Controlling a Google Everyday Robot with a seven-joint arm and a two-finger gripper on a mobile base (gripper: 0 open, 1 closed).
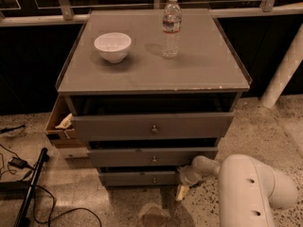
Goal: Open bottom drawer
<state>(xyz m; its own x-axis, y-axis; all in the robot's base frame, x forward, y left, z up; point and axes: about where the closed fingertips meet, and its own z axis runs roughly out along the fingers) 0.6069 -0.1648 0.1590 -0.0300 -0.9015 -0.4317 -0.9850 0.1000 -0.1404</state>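
The bottom drawer [132, 178] sits lowest in the grey table [199, 72], just above the speckled floor [118, 207]. Its front is the narrowest of the three and has a small round knob [154, 179] at its centre. A dark gap shows between its front and the middle drawer [123, 157] above. The top drawer [189, 125] is the widest and also has a dark gap over it. The hand [181, 191] hangs low at the right end of the bottom drawer's front, close to the floor and well to the right of the knob. It is spread, but whether it touches the drawer cannot be told. The white arm [251, 193] reaches in from the lower right. On the table stand a white bowl [112, 46] at the left and a clear bottle [171, 27] upright, near the middle. A cardboard box [57, 123] juts out beside the table's left side, and cables [19, 164] lie on the floor further left. A white pole [284, 70] slants at the right.
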